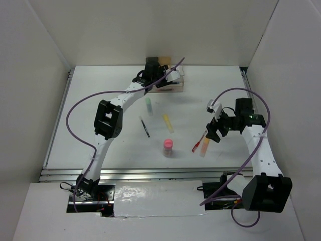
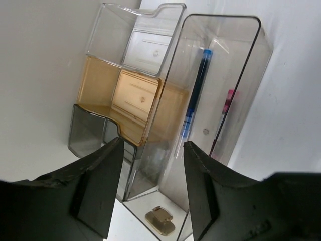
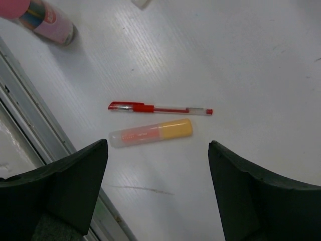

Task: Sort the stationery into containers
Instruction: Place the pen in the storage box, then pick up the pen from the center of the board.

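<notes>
While 2 pens (image 2: 198, 90) already lie in the tray (image 2: 251, 55), 6 pieces wait on the desk (image 1: 130, 145); left tool (image 2: 153, 165) gapes empty at the boxes (image 2: 100, 85), right tool (image 3: 155, 150) likewise above red pen (image 3: 160, 108) and orange marker (image 3: 150, 133).

You have a white table (image 1: 210, 85) boxed in by plain white walls (image 1: 45, 40). A metal rail (image 1: 150, 173) runs along its near edge, with a glossy grey sheet (image 1: 155, 201) just beside that.

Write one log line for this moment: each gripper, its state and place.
left gripper open near clear tray with blue pen inside | right gripper open over red pen and orange marker on table
</notes>
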